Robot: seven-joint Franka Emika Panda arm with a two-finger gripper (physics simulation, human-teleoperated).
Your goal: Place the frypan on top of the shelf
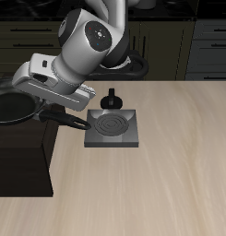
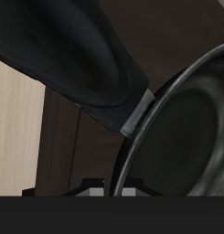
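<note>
Exterior view: your gripper (image 1: 39,103) hangs over the top of the shelf (image 1: 22,152), the dark boxy unit at the table's side, with the arm's grey wrist leaning in above it; the frypan (image 1: 13,109) sits level with the shelf's flat top, its round black bowl over the dark surface and its long straight handle (image 1: 66,118) running out past the shelf's edge toward the grey stove plate (image 1: 114,129); the stove's black knob stands just behind that plate, apart from the pan. Wrist view: the frypan's (image 2: 191,137) glossy rim curves close under the camera, and a grey band marks where the handle joins the bowl; pale table shows beyond. The fingers themselves are hidden by the wrist in the one view, and in the other their tips show at the bottom, one on each side of the pan's rim, but you cannot tell whether they are clamped on it or parted. The relation to watch: the pan's long axis lies from the bowl, over the shelf, out along the handle toward the stove plate, and the gripper stands near the join of the two; judged from this, the bowl looks to be already over the shelf top, and whether it rests there or hangs just above cannot be told; any release should wait until the bowl's weight bears on the shelf, or the overhanging handle may tip it.
</note>
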